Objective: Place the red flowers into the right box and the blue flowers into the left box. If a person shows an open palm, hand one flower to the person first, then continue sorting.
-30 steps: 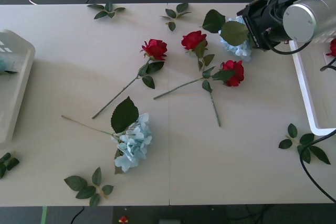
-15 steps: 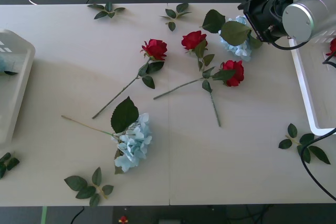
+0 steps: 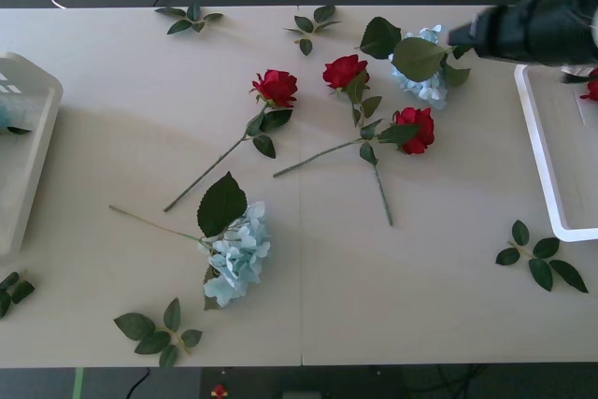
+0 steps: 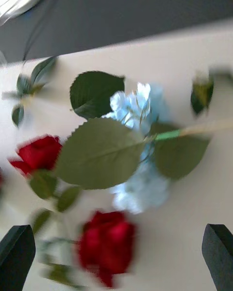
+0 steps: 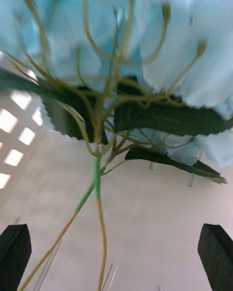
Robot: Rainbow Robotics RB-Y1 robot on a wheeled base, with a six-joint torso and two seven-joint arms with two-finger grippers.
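1. Blue flowers: 1 head (image 3: pixel 425 77) is lying at the upper right of the front view, just left of the right arm (image 3: pixel 533 30); a 2nd (image 3: pixel 235 254) is lying at lower centre.
2. In the right wrist view that upper blue flower (image 4: pixel 141 145) is sitting between the spread fingers (image 4: pixel 17 257) of the right gripper (image 4: pixel 116 259), beyond their tips, with nothing gripped.
3. Large green leaves (image 4: pixel 99 153) are covering part of the head, and 2 red flowers (image 4: pixel 104 245) are lying close beside it.
4. In the front view, 3 red flowers (image 3: pixel 276 87) are lying across the middle of the table (image 3: pixel 112 137), and another (image 3: pixel 590 89) is showing at the right box (image 3: pixel 551 175).
5. The left gripper (image 5: pixel 116 257) is standing wide apart and empty over the pale floor of the left box (image 3: pixel 23 147), a blue flower (image 5: pixel 145 43) lying close in front of it.
6. Loose leaf sprigs (image 3: pixel 537 254) are scattered near the table edges.
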